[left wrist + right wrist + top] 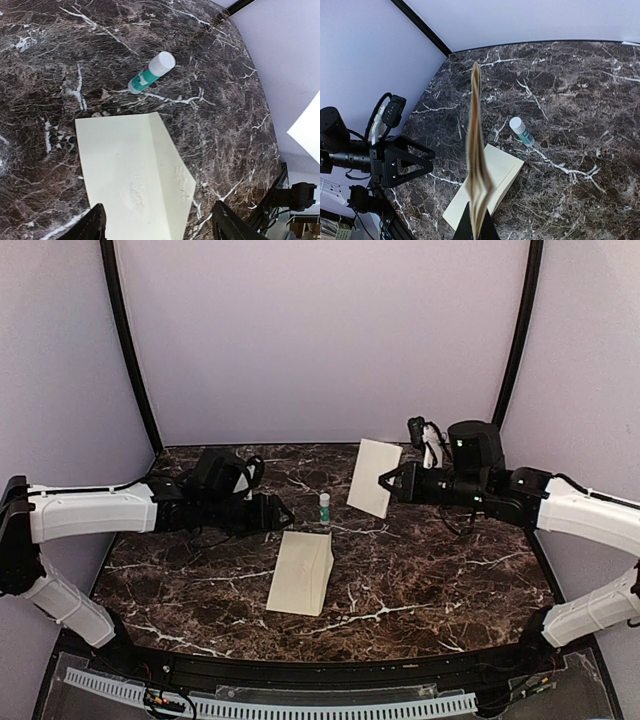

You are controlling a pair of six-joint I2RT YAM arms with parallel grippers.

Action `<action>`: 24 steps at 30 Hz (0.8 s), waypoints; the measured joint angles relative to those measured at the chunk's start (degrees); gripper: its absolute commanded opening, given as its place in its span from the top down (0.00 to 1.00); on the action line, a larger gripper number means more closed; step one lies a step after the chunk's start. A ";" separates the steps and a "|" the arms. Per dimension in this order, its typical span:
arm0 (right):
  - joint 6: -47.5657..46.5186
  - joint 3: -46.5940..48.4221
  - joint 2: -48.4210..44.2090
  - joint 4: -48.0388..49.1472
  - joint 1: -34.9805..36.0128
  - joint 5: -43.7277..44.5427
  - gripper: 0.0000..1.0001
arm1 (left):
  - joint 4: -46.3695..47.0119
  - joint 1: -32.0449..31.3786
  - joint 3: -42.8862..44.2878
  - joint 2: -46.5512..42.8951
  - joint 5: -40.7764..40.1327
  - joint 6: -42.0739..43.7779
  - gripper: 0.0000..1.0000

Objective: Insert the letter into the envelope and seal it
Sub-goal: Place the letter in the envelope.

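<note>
The cream envelope (300,575) lies flat on the marble table, mid-front, its triangular flap folded out to the right. It also shows in the left wrist view (135,175) and the right wrist view (507,172). My right gripper (386,483) is shut on the folded letter (374,477), holding it upright in the air above the table's back middle. The right wrist view shows the letter edge-on (476,160) between the fingers (477,232). My left gripper (285,512) is open and empty, hovering just left of and above the envelope (157,227).
A glue stick (324,509) with a white cap and green label stands upright on the table just behind the envelope; it also shows in the left wrist view (151,72) and the right wrist view (522,131). Purple walls enclose the table.
</note>
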 measured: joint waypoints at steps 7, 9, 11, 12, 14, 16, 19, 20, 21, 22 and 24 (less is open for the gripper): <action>7.72 3.19 7.72 -6.75 2.38 -1.75 1.00 | -5.64 7.56 -1.22 2.49 7.06 8.35 0.29; 9.77 5.18 9.88 -8.68 3.72 -2.14 1.00 | -6.54 8.70 -1.20 4.24 8.07 10.38 0.30; 11.85 6.88 11.63 -10.01 4.98 -2.67 1.00 | -6.95 8.79 -1.20 5.81 9.33 11.72 0.31; 12.92 7.45 12.28 -10.51 5.51 -3.04 1.00 | -6.99 8.76 -1.20 6.64 10.29 12.24 0.32; 14.97 8.35 13.55 -11.17 6.32 -3.69 1.00 | -6.62 8.76 -1.38 8.00 11.96 13.03 0.32; 16.39 9.51 15.28 -11.82 6.86 -4.24 1.00 | -5.73 8.74 -2.14 8.55 13.18 13.51 0.32; 18.21 12.63 19.47 -13.35 7.56 -5.33 1.00 | -4.37 8.76 -3.76 8.55 14.45 13.75 0.32; 18.67 13.57 20.94 -13.68 7.80 -5.86 1.00 | -3.98 8.76 -4.17 8.55 14.78 13.75 0.33; 18.93 14.32 22.12 -14.08 7.96 -6.29 1.00 | -3.43 8.76 -4.57 8.55 15.13 13.70 0.33; 19.15 14.97 23.39 -14.38 8.13 -6.71 1.00 | -2.75 8.76 -5.01 8.55 15.52 13.64 0.33; 19.61 15.76 25.49 -14.78 8.31 -7.67 1.00 | -1.68 8.76 -5.79 8.55 15.89 13.46 0.33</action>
